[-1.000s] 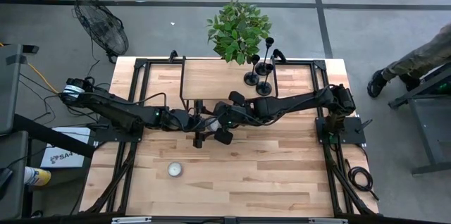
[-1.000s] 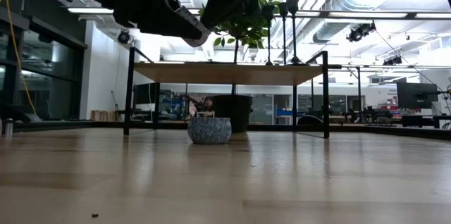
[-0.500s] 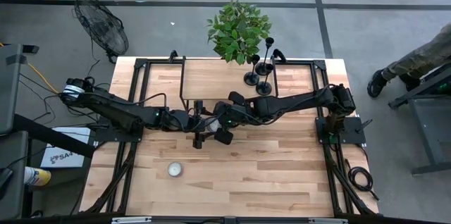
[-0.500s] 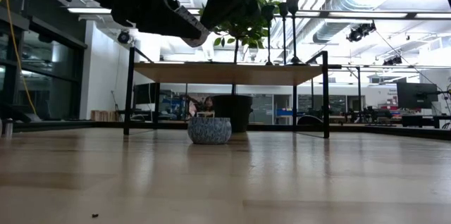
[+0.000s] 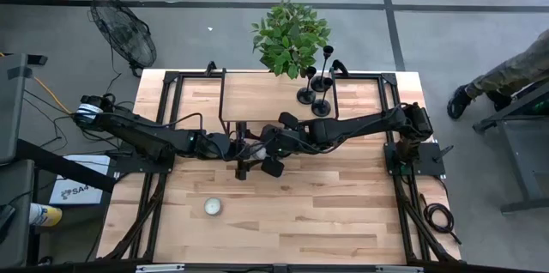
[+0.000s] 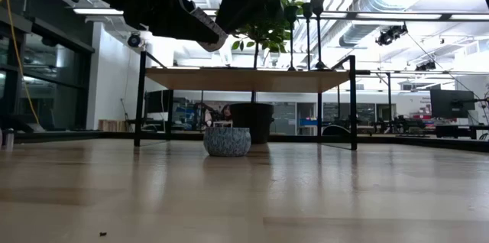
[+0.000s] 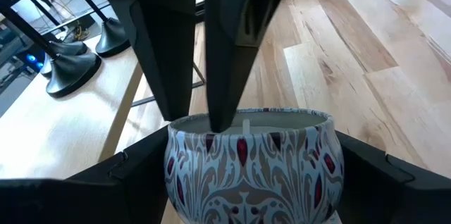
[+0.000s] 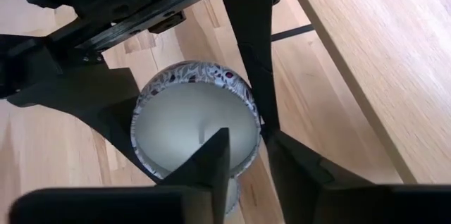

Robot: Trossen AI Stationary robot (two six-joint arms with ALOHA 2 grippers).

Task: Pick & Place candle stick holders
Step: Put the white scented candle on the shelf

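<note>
A patterned candle tin with white wax is held in the air at the table's middle, between both grippers. My left gripper grips its sides. My right gripper is opening around its rim wall. Three black candlestick holders stand on their round bases on the raised wooden shelf at the far edge. Their stems show in the low view, and three bases show in the left wrist view. My left gripper holds the tin by its round side wall, one finger on either side, coming level from the table's left. The tin sits upright, its open top up, clear of the table. My right gripper is opening around the tin's wall at the rim. One finger is inside on the wax side and one finger is outside. The fingers come slanting down from the table's right.
A second candle tin stands on the table near the front left; another shows in the low view. A potted plant stands behind the shelf. A person's leg shows beyond the table's right side.
</note>
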